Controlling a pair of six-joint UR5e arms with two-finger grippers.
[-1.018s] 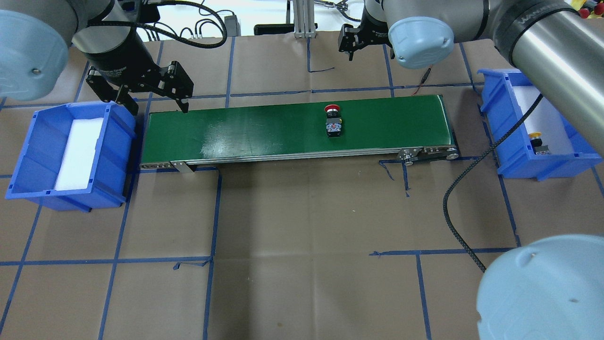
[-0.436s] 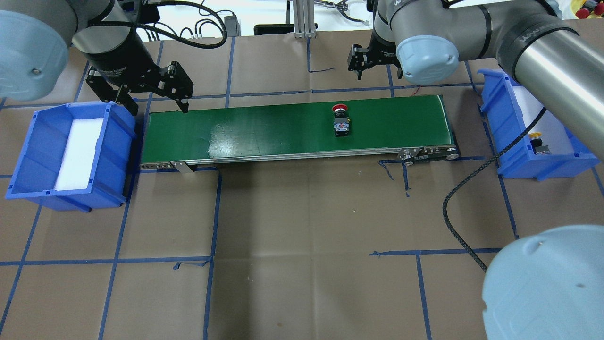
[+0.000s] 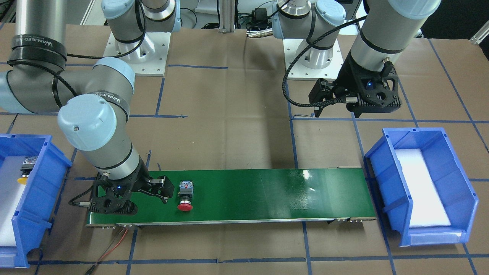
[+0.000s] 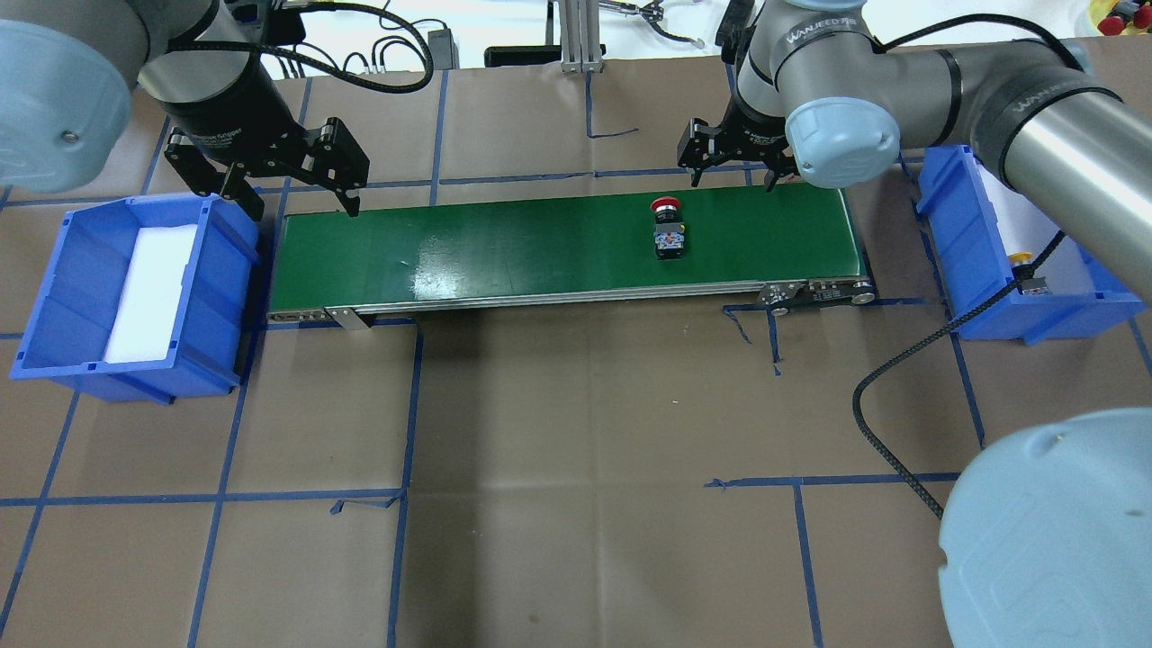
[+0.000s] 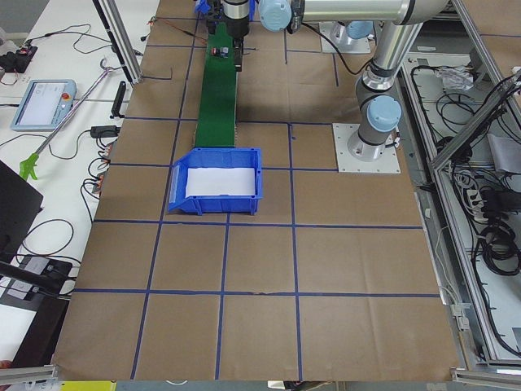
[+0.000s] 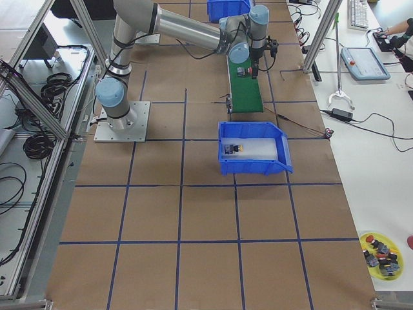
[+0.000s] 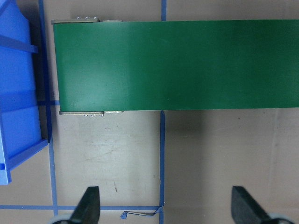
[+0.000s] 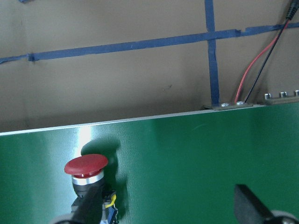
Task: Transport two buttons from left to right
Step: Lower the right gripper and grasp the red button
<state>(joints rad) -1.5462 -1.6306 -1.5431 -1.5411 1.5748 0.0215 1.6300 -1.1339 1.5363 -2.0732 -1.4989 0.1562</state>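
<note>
Button (image 4: 668, 227) red | lying across belt (image 4: 504, 252) | cap pointing away from robot

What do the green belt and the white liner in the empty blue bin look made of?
Green belt: smooth, semi-glossy, likely PVC or rubber, judging by its glare patch. White liner: matte, flat slab, probably foam, though rigid plastic cannot be excluded.

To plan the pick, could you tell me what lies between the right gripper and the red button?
Nothing but bare green conveyor belt; the overhead view shows the open right gripper and the red button apart.
</note>
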